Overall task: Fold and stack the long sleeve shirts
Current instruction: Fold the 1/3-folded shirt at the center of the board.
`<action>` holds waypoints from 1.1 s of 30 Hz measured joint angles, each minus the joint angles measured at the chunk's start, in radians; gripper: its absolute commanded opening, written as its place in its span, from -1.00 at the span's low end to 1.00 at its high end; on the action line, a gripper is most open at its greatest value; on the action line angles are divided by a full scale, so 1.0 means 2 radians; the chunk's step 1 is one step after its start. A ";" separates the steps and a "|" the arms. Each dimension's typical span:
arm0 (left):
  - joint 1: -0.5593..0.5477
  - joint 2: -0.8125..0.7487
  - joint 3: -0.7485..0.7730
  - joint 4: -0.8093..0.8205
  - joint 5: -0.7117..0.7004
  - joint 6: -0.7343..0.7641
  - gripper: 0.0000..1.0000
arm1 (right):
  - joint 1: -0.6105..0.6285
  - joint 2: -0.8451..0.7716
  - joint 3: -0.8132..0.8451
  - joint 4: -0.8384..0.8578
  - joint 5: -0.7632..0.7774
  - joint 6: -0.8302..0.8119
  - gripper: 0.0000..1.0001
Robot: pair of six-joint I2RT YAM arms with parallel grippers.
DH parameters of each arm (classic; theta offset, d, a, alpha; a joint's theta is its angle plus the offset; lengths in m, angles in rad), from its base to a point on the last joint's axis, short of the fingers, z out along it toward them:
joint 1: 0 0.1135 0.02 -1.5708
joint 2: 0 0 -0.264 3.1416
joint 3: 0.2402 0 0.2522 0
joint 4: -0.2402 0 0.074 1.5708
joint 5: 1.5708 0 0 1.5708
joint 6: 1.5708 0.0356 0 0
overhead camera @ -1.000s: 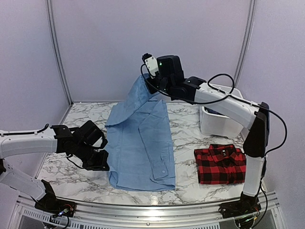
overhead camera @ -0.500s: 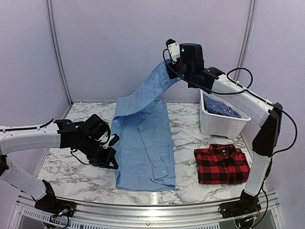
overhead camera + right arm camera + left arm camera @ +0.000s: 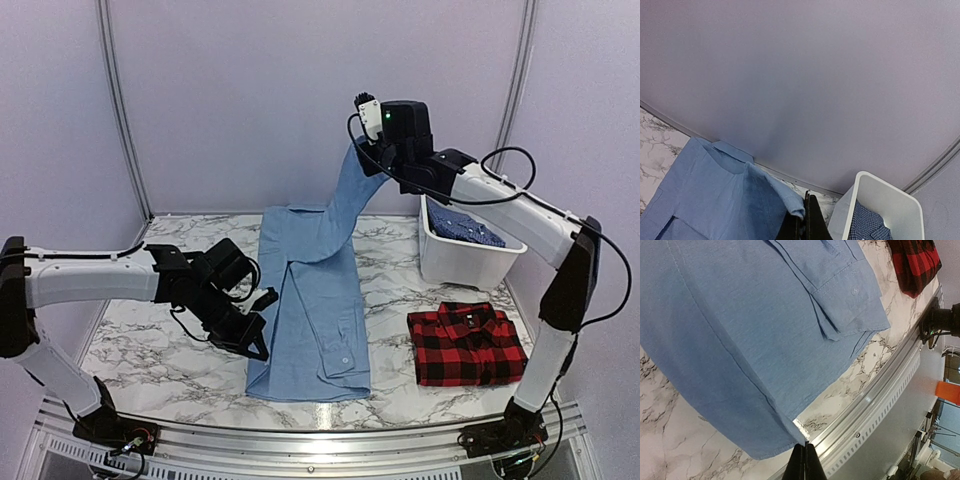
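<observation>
Slippage is being risked: light blue shirt (image 3: pixel 320 290), lying on the desk (image 3: pixel 140 350), is being stretched between right pincer (image 3: pixel 360 152), clamped on its sleeve at 12 o'clock, and left pincer (image 3: pixel 262 348), clamped on its 7 o'clock hem.

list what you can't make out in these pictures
Top view: the white bin wall hides most of the dark blue patterned shirt; right wrist view's bottom edge cuts it.
Top view: the right gripper fingertips are behind its wrist and the light blue shirt sleeve.
Left wrist view: top edge cuts the red plaid shirt, bottom edge the left gripper fingers.
</observation>
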 measured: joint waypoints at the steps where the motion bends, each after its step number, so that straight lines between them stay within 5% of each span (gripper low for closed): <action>1: -0.002 0.010 0.005 0.000 0.002 0.003 -1.00 | 0.000 -0.003 -0.005 0.000 0.001 0.000 -1.00; 13: -0.013 0.098 0.034 0.017 0.022 0.016 -0.92 | -0.004 -0.032 -0.029 -0.001 -0.003 0.007 -1.00; 20: -0.013 0.104 0.035 0.026 0.029 0.019 -0.16 | -0.004 -0.032 -0.030 -0.008 -0.045 0.026 -1.00; 33: 0.001 0.084 0.033 0.050 0.021 0.006 0.06 | -0.004 -0.048 -0.101 -0.029 -0.192 0.069 -1.00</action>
